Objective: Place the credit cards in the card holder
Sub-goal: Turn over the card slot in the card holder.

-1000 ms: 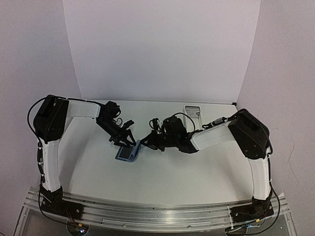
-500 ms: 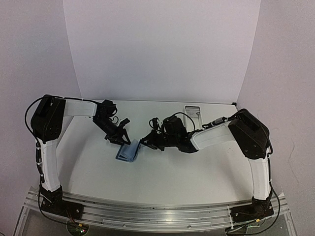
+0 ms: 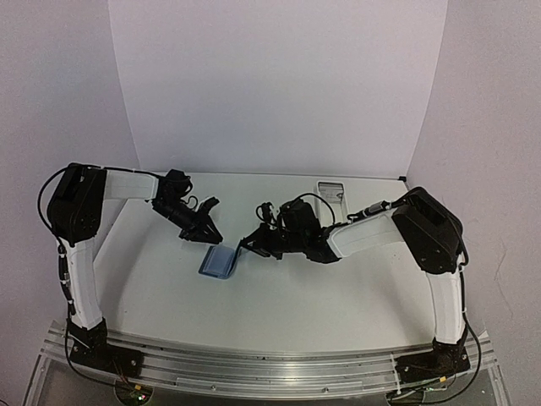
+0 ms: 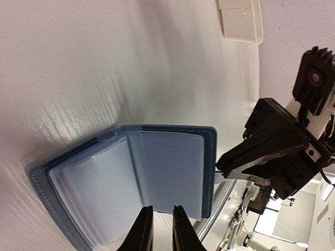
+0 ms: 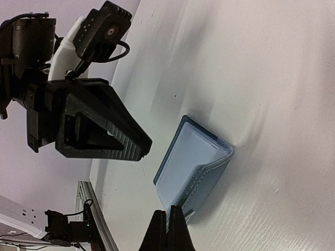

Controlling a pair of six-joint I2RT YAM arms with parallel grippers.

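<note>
Left claw [image 3: 205,231], seen from above, hangs just beyond the far left corner of the card holder [image 3: 216,264], apart from it. The right claw [image 3: 245,248] meets the holder's right edge. The small blue holder lies mid-table [image 3: 279,296], with a white tray [image 3: 330,191] well behind it. Neither claw's gap can be read here.

From the left wrist, the left claw's fingers [image 4: 148,230] stand narrow, a slim gap between them with nothing in it. Here the holder's insides show most fully: it is opened like a book, with pale blue pockets inside a stitched, darker border. The right claw's tip sits at a small tab on its right edge.

From the right wrist, the right claw's fingers [image 5: 159,230] are pressed together on the holder's near edge. The holder's leaves stand at an angle, half folded.
</note>
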